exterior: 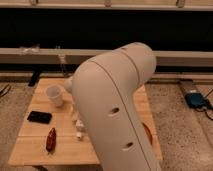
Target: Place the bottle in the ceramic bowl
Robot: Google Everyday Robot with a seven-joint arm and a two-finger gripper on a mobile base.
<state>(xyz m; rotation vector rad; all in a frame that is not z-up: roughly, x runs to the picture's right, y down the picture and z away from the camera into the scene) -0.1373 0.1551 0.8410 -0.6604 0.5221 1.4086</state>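
While arm (117,107) blocks view, claw (74,107) sits by bottle (78,127), state cannot tell; label unreadable.

The bulky white arm (117,107) fills the centre, elbow raised. Its gripper (75,112) sits low at the arm's left edge, mostly hidden.

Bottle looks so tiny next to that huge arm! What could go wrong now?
The arm hides the gripper, which is somewhere behind it, so a slipping grab on the bottle might go unseen. The ceramic bowl peeks out only as a sliver on the arm's other side; the bottle could miss it. The plastic cup stands near the bottle and might get knocked.
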